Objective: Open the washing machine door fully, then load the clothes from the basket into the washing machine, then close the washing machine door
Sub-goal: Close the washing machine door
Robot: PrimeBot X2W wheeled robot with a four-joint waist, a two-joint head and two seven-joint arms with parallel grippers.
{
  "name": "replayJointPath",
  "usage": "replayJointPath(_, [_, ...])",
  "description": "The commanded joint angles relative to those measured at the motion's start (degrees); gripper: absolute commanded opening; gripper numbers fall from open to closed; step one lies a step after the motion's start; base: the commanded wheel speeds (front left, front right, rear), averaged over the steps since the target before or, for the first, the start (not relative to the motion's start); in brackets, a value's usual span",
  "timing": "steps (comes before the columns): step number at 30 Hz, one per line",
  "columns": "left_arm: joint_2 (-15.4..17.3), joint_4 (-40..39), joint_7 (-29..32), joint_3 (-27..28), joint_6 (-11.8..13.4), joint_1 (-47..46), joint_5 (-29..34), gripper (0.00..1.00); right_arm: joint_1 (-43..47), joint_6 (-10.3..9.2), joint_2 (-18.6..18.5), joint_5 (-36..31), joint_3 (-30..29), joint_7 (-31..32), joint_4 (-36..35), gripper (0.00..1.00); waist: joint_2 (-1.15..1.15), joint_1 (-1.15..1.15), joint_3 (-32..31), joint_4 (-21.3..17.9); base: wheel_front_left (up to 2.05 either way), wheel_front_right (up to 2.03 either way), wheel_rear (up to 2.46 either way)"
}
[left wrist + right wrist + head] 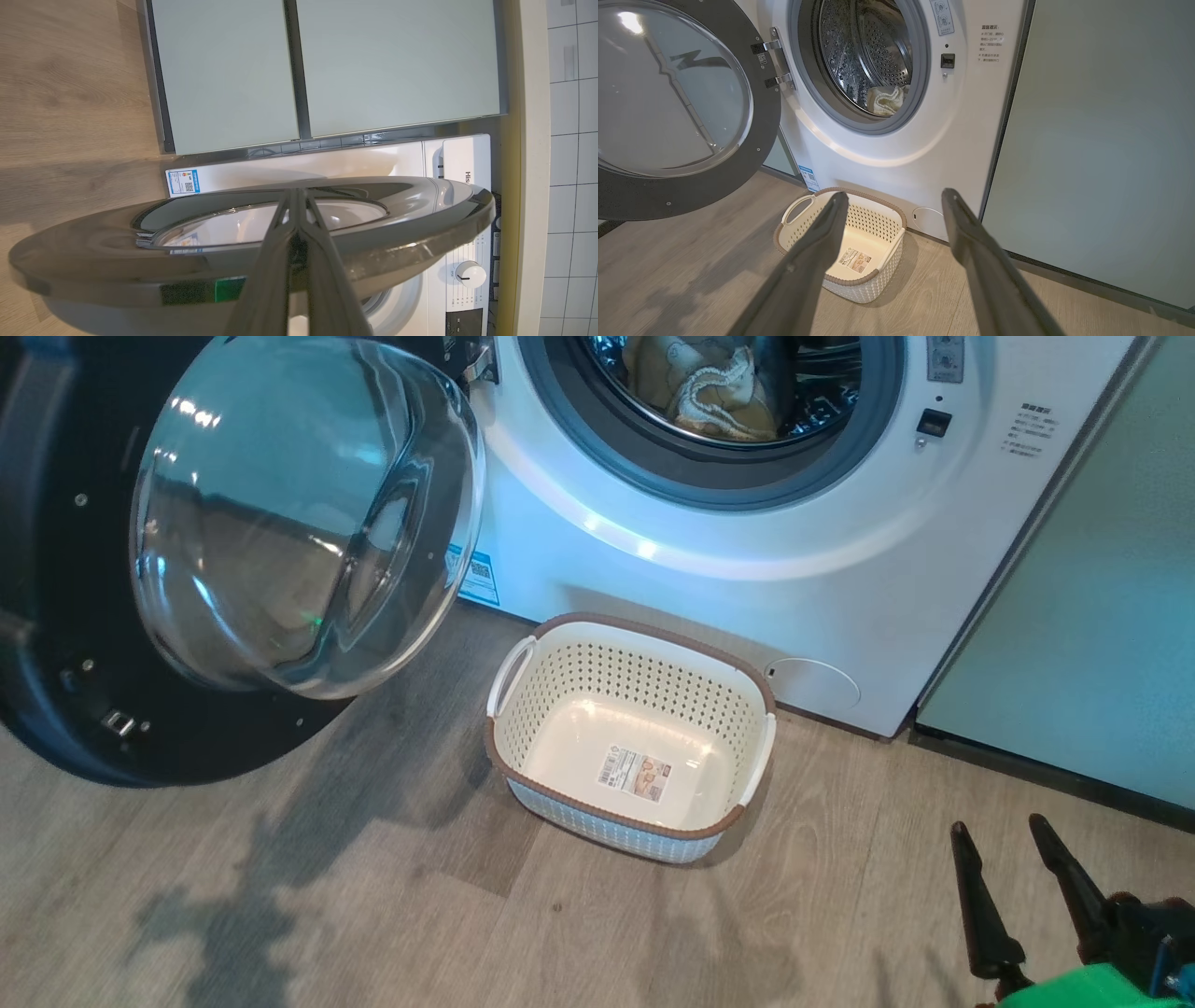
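Washing machine door, large, round, glossy black, with a clear bulging glass bowl at its centre. Hangs swung wide to the left of the white front-loading washing machine, held by the hinge beside the grey-rimmed steel drum. Inside that drum, the soft pale yellow clothes. On the wooden floor just in front, the small cream-white perforated basket with brown rim, empty down to its label. Looks like loading done and closing in hand.

Left gripper: fingers pressed together, tips at the door's outer face, seen edge-on. Touching or just short, cannot tell. Right gripper: fingers spread apart, holding nothing, low at the right, well apart from the basket.

To close well: push on the black ring far from the hinge, not on the glass. Follow the door's arc rather than a straight line, so as not to slide off the glossy face. Check first for cloth hanging over the grey rim. Keep the right gripper clear of the swing. Finish with a firm press until latched.
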Motion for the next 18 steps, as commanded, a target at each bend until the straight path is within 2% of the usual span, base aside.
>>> replayJointPath(1, [2.8,-2.0,1.1,1.1,-0.5,-1.8,-0.3,0.0,-2.8,-0.16,-1.1,-0.2,1.2,0.0,-2.1,1.0,0.0,0.0,-0.1,0.0,0.0,0.0,0.0])
replayJointPath(12, [2.0,-6.9,9.1,0.5,-1.4,1.0,-3.3,0.0,-3.0,-0.16,-1.1,0.0,1.5,-0.5,-1.5,1.0,0.0,0.0,0.1,0.6,0.0,0.0,0.0])
replayJointPath(18, [1.9,-10.2,11.2,0.7,-1.4,2.6,-4.2,0.0,-3.1,-0.16,-1.0,0.2,1.7,-0.8,-1.1,1.0,0.0,0.0,0.1,0.7,0.0,0.0,0.0])
